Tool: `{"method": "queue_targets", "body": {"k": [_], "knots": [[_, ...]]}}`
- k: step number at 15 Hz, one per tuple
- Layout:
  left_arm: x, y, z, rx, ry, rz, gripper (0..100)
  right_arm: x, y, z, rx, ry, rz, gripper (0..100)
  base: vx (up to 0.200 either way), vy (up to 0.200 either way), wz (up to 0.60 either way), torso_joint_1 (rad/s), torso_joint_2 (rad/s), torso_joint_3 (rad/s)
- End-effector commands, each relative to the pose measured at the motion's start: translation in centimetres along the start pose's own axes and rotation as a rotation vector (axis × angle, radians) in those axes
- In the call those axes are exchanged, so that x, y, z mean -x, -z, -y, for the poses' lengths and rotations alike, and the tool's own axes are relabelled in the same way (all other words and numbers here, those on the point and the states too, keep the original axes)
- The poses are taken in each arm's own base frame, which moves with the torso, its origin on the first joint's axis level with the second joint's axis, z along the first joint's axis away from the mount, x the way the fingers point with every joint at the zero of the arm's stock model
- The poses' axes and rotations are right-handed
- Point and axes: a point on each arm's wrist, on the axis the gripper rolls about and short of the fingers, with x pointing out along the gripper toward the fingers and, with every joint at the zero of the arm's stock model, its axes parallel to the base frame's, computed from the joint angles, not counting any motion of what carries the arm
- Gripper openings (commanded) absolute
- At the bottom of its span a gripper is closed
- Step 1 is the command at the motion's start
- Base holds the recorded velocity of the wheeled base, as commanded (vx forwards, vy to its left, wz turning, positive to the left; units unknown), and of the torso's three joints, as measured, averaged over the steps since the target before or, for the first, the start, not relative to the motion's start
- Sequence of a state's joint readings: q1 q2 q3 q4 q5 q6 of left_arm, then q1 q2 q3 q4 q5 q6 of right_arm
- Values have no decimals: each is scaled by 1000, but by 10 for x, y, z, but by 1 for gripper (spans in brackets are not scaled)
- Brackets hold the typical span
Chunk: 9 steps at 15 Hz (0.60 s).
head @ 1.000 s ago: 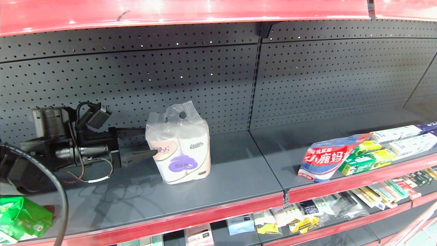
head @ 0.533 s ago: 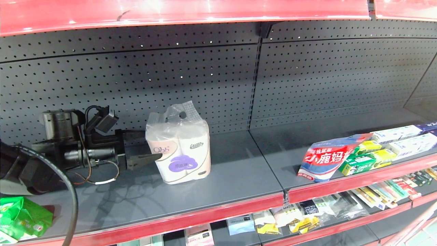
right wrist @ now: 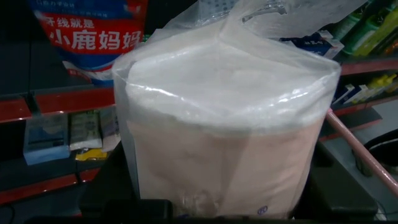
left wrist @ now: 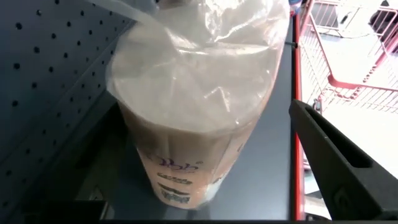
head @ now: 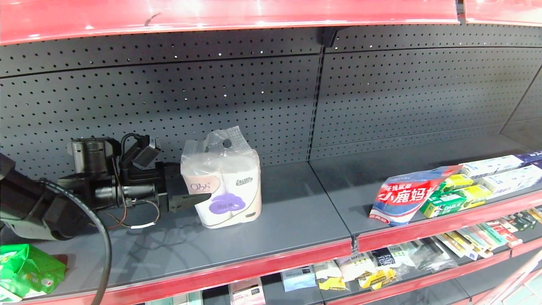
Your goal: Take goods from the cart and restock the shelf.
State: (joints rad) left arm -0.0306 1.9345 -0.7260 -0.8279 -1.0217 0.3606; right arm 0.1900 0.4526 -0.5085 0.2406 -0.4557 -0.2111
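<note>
The left gripper point(head: 195, 182), claws apart, straddles the toilet paper pack point(head: 224, 186) toward the shelf's point(head: 296, 220) back edge. Closing squarely and gently should keep this 1 pack upright.

The grey shelf point(head: 292, 216) has a red front lip and a perforated back panel point(head: 237, 97). A seam splits it into a left and a right board. On the left board a pack of toilet rolls point(head: 222, 186) in clear plastic stands upright, about midway between far and near. At the far left, near the lip, lies a green packet point(head: 27, 267). On the right board, near the lip, a red and blue pouch point(head: 404, 197) leans on green boxes point(head: 455, 197), with white boxes point(head: 501, 171) just to their right.
</note>
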Motion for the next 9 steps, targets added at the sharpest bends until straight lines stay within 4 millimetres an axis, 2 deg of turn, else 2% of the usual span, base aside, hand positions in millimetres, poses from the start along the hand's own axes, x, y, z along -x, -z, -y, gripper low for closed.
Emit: {"method": "queue_targets", "body": {"k": [1,9], "knots": [[-4,0,-1,-4,7,1,100,0,0,0,1,-1,-1,0,0,0,0,0,0,0],[-6,1,0,7,11,-5,100,0,-2,1,12,1,6,0,0,0,0,0,0,0]]}}
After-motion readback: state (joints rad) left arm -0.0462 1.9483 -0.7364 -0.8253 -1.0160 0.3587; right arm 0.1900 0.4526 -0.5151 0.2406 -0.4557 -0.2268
